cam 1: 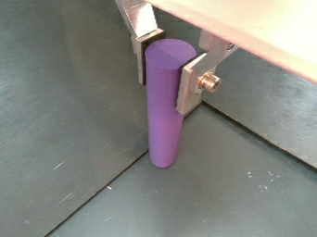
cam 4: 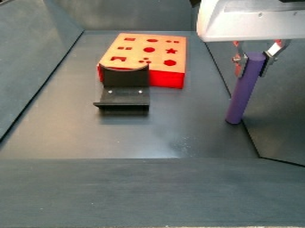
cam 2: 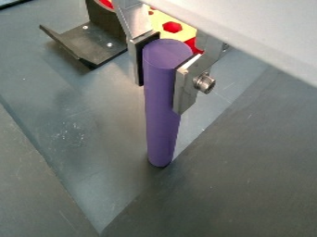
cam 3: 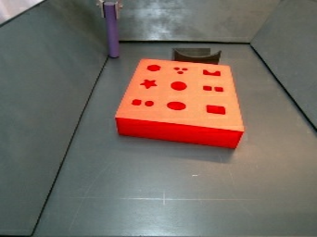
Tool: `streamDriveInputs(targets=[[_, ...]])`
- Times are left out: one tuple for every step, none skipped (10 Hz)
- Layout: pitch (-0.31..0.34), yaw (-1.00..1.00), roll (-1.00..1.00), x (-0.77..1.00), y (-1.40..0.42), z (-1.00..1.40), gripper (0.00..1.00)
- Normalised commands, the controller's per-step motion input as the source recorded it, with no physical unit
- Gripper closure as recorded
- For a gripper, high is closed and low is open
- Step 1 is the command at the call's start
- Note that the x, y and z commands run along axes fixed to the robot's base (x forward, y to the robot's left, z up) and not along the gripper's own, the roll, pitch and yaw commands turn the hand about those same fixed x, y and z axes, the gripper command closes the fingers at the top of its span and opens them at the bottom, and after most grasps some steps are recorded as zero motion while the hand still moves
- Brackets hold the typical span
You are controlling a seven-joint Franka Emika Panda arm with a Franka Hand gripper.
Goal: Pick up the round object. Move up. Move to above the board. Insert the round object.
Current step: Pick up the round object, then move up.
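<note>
The round object is a slim purple cylinder peg, standing upright in both wrist views. My gripper is shut on its upper end, silver fingers pressing both sides. In a side view the peg hangs from the gripper with its lower end at or just above the grey floor, to the right of the board. In a side view the peg stands at the far left corner, behind the red-orange board with its shaped holes.
A dark fixture stands on the floor against the board's near side; it also shows in a wrist view and in a side view. Grey walls enclose the floor; the peg is close to one wall.
</note>
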Motion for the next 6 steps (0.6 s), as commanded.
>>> streamDriveInputs(targets=[[0.0,0.0,0.0,0.0,0.0,0.0,1.0],[0.0,0.0,0.0,0.0,0.0,0.0,1.0],[0.0,0.0,0.0,0.0,0.0,0.0,1.0],[0.0,0.0,0.0,0.0,0.0,0.0,1.0],[0.0,0.0,0.0,0.0,0.0,0.0,1.0],[0.0,0.0,0.0,0.0,0.0,0.83,1.0]])
